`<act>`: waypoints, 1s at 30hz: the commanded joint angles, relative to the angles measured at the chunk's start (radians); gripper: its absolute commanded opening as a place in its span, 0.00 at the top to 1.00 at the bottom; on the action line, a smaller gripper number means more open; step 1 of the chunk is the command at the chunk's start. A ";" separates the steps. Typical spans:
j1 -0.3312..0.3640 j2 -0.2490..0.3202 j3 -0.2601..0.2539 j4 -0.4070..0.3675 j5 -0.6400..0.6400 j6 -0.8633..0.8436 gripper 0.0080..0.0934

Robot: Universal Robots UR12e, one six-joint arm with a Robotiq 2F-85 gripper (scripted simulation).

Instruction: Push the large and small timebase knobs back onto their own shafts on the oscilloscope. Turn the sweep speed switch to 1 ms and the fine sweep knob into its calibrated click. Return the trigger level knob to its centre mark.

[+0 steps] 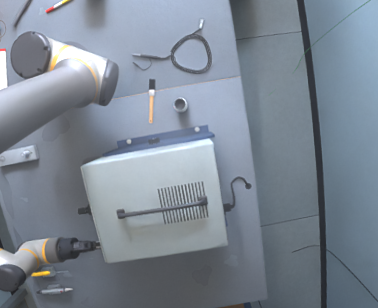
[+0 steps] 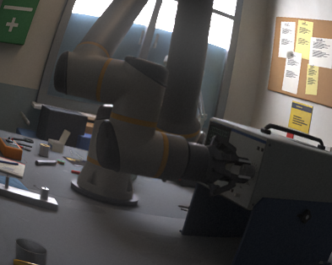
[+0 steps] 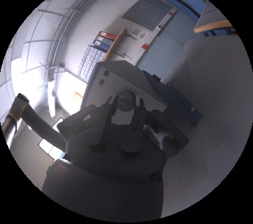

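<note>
A round grey knob (image 3: 125, 102) sits on the oscilloscope's front panel with scale marks fanned around it. The oscilloscope (image 1: 154, 200) is a pale box with a carry handle, standing on the grey bench with its front panel (image 2: 229, 158) facing the arm. Which of the panel's knobs this one is I cannot tell. A small metal ring-shaped part (image 1: 181, 104) lies on the bench behind the instrument. My gripper (image 3: 125, 105) is pressed up to the panel's lower corner (image 1: 95, 245) and is closed around the knob.
The oscilloscope's blue base (image 2: 280, 228) and front face stand right against my fingers. A small fixture block with pegs (image 2: 27, 195) sits on the bench to the left. A brush (image 1: 151, 100), a coiled cable (image 1: 191, 52) and screwdrivers (image 1: 54, 289) lie around.
</note>
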 commanded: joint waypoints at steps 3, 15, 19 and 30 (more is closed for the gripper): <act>0.000 -0.001 0.000 0.000 0.000 0.000 1.00; 0.000 -0.001 0.000 0.000 0.000 0.000 0.82; 0.000 -0.001 0.000 0.000 0.000 0.000 0.73; 0.000 -0.001 0.000 0.000 0.000 0.000 0.47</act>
